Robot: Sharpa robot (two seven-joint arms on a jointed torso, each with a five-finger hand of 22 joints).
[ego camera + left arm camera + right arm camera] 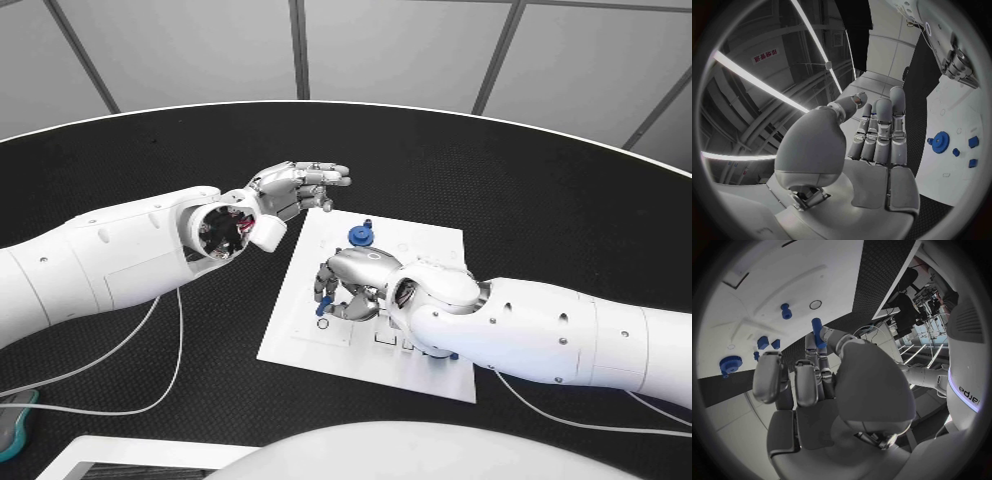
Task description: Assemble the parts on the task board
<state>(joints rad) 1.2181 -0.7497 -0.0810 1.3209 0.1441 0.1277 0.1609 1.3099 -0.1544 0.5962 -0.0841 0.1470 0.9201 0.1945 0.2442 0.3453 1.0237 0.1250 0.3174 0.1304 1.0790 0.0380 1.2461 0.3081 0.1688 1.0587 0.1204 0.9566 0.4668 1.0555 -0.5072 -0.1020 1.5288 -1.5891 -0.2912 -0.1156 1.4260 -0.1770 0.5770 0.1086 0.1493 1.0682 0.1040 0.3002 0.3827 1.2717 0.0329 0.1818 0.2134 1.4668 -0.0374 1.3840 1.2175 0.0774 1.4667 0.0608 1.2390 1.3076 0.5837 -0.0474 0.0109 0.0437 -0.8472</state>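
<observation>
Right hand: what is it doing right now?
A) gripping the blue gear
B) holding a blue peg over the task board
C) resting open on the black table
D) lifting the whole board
B: the right hand pinches a blue peg above the task board; the blue gear lies apart.

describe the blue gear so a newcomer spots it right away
Find the white rectangular task board mid-table. Near its far edge, beyond the right robot hand, sits the round blue toothed gear. It is the widest blue part, and the toothed one.
</observation>
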